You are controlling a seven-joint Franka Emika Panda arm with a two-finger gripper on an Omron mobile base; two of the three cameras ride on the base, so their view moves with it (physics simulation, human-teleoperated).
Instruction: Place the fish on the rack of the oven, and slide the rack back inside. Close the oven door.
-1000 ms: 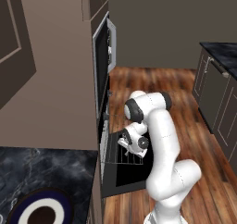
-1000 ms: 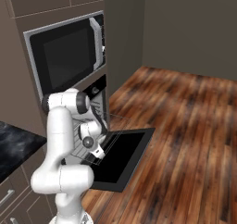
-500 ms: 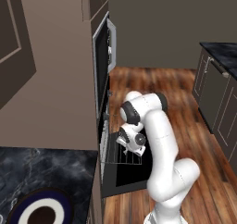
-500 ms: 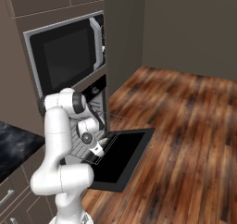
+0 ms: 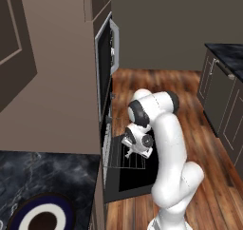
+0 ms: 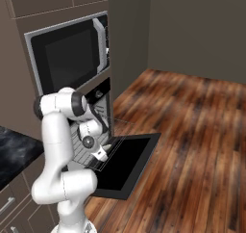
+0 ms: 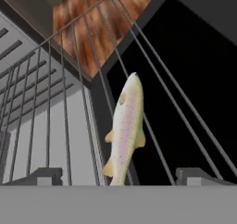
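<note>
Hand view, item 1: fish (image 7: 126, 128), slim, pale and speckled, with small yellowish fins; lies lengthwise on the bars of the rack (image 7: 69, 102), head toward the far end of that view, tail near the camera. It sits between the two dark finger tips, touching neither.

Item 2: gripper (image 7: 119, 176), jaws spread wide, one tip at either side of the fish's tail, nothing pinched between them. In the right base view the gripper (image 6: 102, 155) points down at the pulled-out rack (image 6: 84, 148); in the left base view the gripper (image 5: 133, 152) hangs just over the rack (image 5: 124, 158).

Item 3: rack, thin silver wire grid with parallel bars, drawn out of the cavity above the lowered door.

Item 4: oven door (image 6: 126, 162), dark grey frame around black glass, folded down flat and open; in the left base view the oven door (image 5: 133, 179) lies below the rack.

Item 5: oven (image 6: 67, 58), tall built-in unit with dark front and silver trim, set in brown cabinetry.

Item 6: wood plank floor (image 6: 192, 126), right of the open door.

Item 7: dark marbled counter (image 5: 42, 177), near left, carrying a round blue-rimmed plate (image 5: 38, 217).
</note>
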